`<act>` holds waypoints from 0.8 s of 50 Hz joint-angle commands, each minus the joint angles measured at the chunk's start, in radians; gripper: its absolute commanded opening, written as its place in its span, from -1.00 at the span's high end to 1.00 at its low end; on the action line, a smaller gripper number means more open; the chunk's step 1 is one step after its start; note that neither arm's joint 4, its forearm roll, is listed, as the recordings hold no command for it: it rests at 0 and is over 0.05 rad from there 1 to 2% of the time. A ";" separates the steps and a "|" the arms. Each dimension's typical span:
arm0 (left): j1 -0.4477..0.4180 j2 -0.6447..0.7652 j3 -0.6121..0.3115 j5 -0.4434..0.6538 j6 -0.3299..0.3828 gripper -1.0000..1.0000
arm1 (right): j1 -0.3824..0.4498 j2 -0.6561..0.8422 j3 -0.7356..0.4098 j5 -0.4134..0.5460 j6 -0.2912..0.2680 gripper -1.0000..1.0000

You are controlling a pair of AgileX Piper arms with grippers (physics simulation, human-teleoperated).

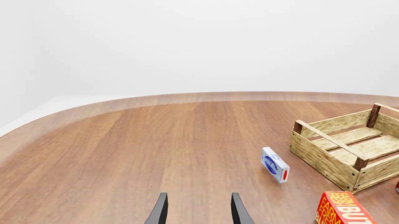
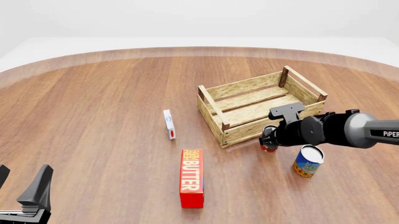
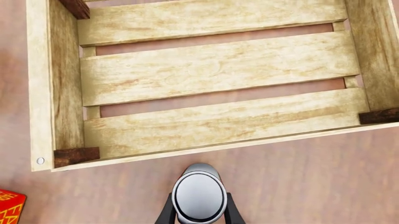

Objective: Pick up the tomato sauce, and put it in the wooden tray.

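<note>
The tomato sauce [image 2: 269,145] is a small red can standing just in front of the wooden tray's near side. In the right wrist view its silver top [image 3: 198,196] shows between my two fingers. My right gripper [image 2: 272,138] reaches down over the can, and its fingers [image 3: 167,212] press against the can's sides. I cannot tell whether the can is off the table. The wooden tray [image 2: 215,105] is a light slatted crate, empty inside [image 3: 206,74], also seen in the left wrist view [image 1: 324,158]. My left gripper [image 2: 25,196] is open and empty at the near left corner, fingers [image 1: 159,210] apart.
A blue-and-yellow can [image 2: 307,161] stands right of the tomato sauce, close to my right arm. A red butter box [image 2: 191,177] lies in the near middle. A small blue-and-white box [image 2: 169,123] stands on edge left of the tray.
</note>
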 commanded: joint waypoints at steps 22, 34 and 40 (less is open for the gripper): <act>0.000 0.000 0.000 0.000 0.000 -1.00 | -0.011 -0.121 -0.111 0.174 -0.078 1.00; 0.000 0.000 0.000 0.000 0.000 -1.00 | -0.038 -0.164 -0.238 0.287 -0.125 1.00; 0.000 0.000 0.000 0.000 0.000 -1.00 | -0.045 -0.142 -0.321 0.326 -0.138 1.00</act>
